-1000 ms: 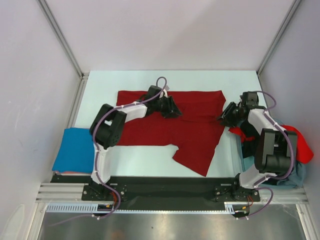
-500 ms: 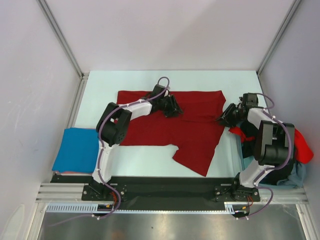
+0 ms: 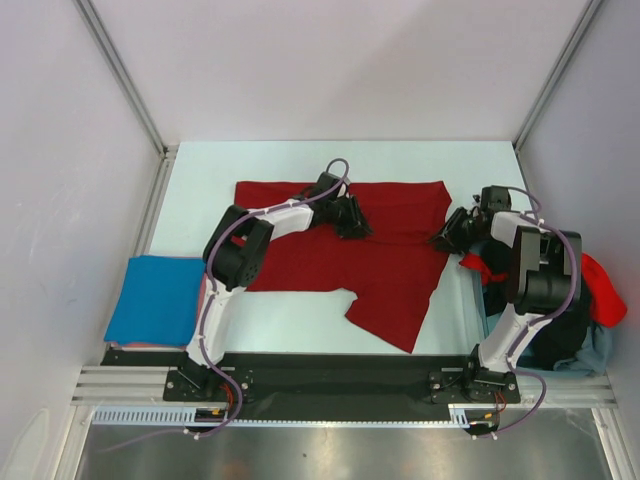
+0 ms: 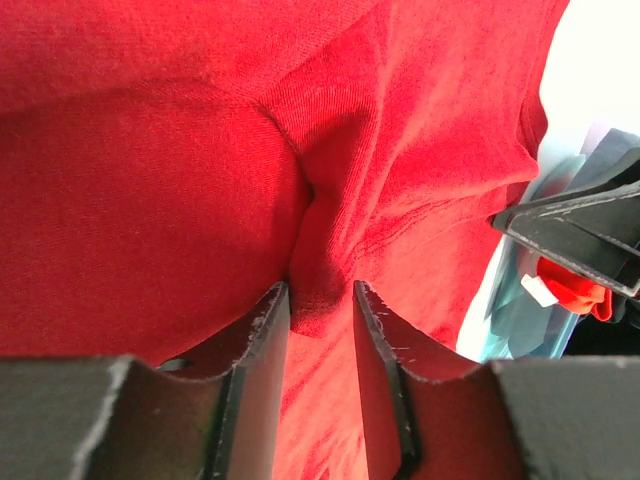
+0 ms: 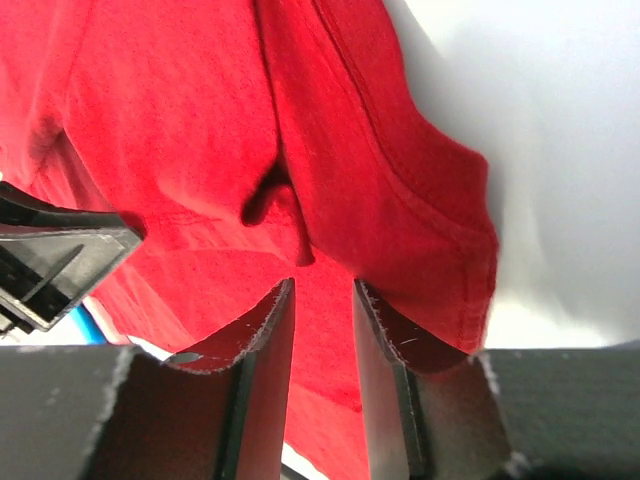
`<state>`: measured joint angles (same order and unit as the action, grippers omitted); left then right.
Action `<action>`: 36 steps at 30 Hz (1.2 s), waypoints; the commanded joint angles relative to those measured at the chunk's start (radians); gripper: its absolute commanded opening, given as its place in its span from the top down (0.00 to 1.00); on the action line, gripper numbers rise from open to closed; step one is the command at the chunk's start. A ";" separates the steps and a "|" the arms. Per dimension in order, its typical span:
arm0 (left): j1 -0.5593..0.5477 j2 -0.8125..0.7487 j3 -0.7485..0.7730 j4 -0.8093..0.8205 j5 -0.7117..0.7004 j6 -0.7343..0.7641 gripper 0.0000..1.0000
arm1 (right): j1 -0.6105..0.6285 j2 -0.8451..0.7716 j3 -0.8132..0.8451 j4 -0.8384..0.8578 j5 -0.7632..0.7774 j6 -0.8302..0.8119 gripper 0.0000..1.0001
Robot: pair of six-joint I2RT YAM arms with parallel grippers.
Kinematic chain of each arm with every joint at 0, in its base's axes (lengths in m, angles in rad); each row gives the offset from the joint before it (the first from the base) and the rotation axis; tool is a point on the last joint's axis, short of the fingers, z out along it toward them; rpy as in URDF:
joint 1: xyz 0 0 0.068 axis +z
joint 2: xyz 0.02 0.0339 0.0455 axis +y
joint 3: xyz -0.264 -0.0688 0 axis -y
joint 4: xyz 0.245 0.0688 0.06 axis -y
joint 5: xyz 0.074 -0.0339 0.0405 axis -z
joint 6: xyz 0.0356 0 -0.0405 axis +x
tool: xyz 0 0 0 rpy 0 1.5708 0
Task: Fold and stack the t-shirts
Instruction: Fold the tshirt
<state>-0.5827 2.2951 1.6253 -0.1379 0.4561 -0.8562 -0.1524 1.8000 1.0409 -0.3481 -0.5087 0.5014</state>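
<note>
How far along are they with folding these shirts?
Done: one blue shirt lies folded at the left edge of the table. In hand: the dark red shirt lies spread out, not yet folded, with the left gripper closing on its middle and the right gripper closing on its right edge. Left: a heap of black, red and grey-blue shirts waits on the right.

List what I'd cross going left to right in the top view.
Folded blue t-shirt → left hand → right hand → heap of shirts. The dark red t-shirt spans under both hands, so it is left unplaced.

Pale table, plain white walls
</note>
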 commanded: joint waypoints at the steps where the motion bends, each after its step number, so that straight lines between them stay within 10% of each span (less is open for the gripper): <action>1: -0.014 0.020 0.039 -0.019 0.013 0.000 0.64 | 0.002 0.013 0.050 0.037 -0.013 -0.018 0.66; 13: -0.014 0.017 0.041 -0.020 0.029 -0.001 0.67 | 0.030 0.071 0.096 0.055 -0.025 0.006 0.71; 23: -0.012 0.015 0.064 -0.048 0.041 0.014 0.80 | 0.030 0.061 0.097 0.026 -0.002 -0.018 1.00; 36: -0.008 -0.017 0.140 -0.196 0.052 0.088 0.97 | 0.019 -0.085 0.087 -0.146 0.019 0.014 1.00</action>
<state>-0.5850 2.3127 1.7252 -0.2802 0.4828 -0.8104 -0.1234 1.7542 1.1114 -0.4423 -0.4999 0.5053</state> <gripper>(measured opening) 0.072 0.010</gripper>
